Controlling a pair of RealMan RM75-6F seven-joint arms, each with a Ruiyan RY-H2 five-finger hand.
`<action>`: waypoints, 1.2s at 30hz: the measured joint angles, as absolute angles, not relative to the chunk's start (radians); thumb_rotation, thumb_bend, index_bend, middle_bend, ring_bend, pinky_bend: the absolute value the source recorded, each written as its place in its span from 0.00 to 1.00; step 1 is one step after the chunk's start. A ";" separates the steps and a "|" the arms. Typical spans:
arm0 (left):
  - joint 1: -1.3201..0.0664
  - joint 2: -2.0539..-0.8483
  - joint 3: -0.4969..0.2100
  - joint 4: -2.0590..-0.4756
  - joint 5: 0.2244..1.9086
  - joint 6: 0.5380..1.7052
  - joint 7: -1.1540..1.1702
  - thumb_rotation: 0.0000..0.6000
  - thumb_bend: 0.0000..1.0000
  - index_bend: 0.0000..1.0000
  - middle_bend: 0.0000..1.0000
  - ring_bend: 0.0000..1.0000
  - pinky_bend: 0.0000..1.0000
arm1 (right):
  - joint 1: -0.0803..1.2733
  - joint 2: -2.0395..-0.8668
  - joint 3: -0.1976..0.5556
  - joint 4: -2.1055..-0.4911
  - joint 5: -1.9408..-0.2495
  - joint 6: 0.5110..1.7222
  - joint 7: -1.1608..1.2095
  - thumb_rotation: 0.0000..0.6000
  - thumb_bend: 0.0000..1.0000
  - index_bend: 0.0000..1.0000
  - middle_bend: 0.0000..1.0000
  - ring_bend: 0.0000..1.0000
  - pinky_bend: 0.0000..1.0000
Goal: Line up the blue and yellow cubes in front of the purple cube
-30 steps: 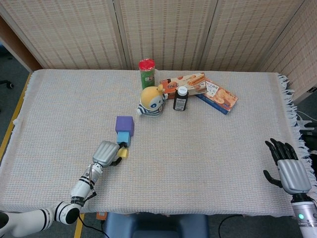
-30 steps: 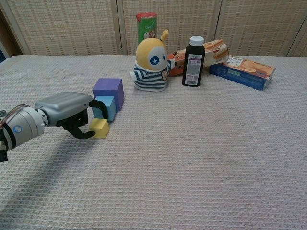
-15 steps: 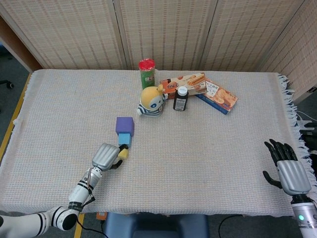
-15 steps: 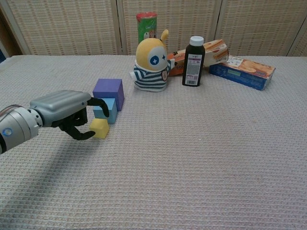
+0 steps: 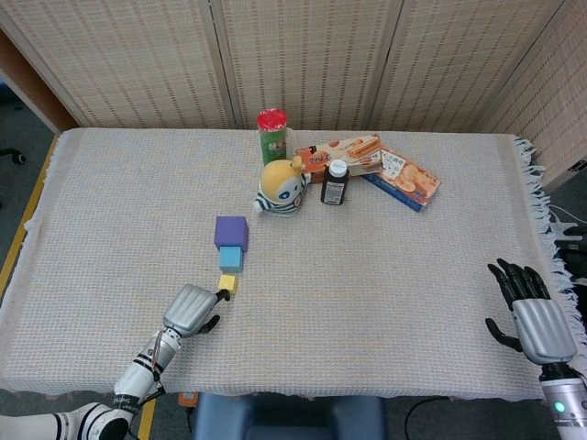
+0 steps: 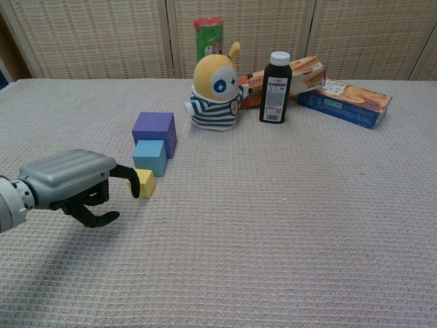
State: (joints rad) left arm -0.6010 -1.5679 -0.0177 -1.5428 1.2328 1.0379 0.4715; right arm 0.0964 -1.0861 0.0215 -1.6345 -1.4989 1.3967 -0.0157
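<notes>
The purple cube (image 5: 231,231) (image 6: 154,129) stands mid-table. Directly in front of it sits the smaller blue cube (image 5: 231,258) (image 6: 150,156), and in front of that the small yellow cube (image 5: 227,283) (image 6: 144,182), slightly turned. My left hand (image 5: 190,310) (image 6: 72,182) is below and left of the yellow cube, holding nothing, its fingers curled with one fingertip close to the cube's left side. My right hand (image 5: 535,312) hovers at the table's right edge, fingers spread and empty; the chest view does not show it.
At the back stand a striped yellow-headed toy (image 5: 281,190) (image 6: 217,89), a dark bottle (image 5: 335,182) (image 6: 276,87), a green can with a red lid (image 5: 271,135) (image 6: 209,37) and two snack boxes (image 5: 367,162) (image 6: 344,101). A woven cloth (image 5: 385,293) covers the table.
My left hand has let go of the yellow cube and pulled back toward the table's front edge. The yellow cube now stands free in front of the blue one. The right hand is still.
</notes>
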 measured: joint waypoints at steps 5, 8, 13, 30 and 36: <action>-0.608 -1.564 -0.017 -1.553 1.176 1.006 0.523 1.00 0.47 0.27 1.00 1.00 1.00 | 0.096 -1.084 0.022 -1.634 -1.500 1.398 -0.013 1.00 0.07 0.00 0.00 0.00 0.00; -0.614 -1.561 -0.017 -1.557 1.158 0.990 0.541 1.00 0.49 0.25 1.00 1.00 1.00 | 0.095 -1.084 0.022 -1.634 -1.497 1.397 -0.013 1.00 0.07 0.00 0.00 0.00 0.00; -0.625 -1.559 -0.017 -1.557 1.126 0.965 0.558 1.00 0.51 0.21 1.00 1.00 1.00 | 0.096 -1.085 0.023 -1.635 -1.494 1.394 -0.017 1.00 0.07 0.00 0.00 0.00 0.00; -0.643 -1.562 -0.029 -1.525 1.125 0.939 0.507 1.00 0.51 0.18 1.00 1.00 1.00 | 0.104 -1.089 0.028 -1.636 -1.471 1.373 -0.034 1.00 0.07 0.00 0.00 0.00 0.00; -0.651 -1.567 -0.036 -1.506 1.120 0.929 0.492 1.00 0.50 0.18 1.00 1.00 1.00 | 0.106 -1.090 0.031 -1.636 -1.464 1.369 -0.036 1.00 0.07 0.00 0.00 0.00 0.00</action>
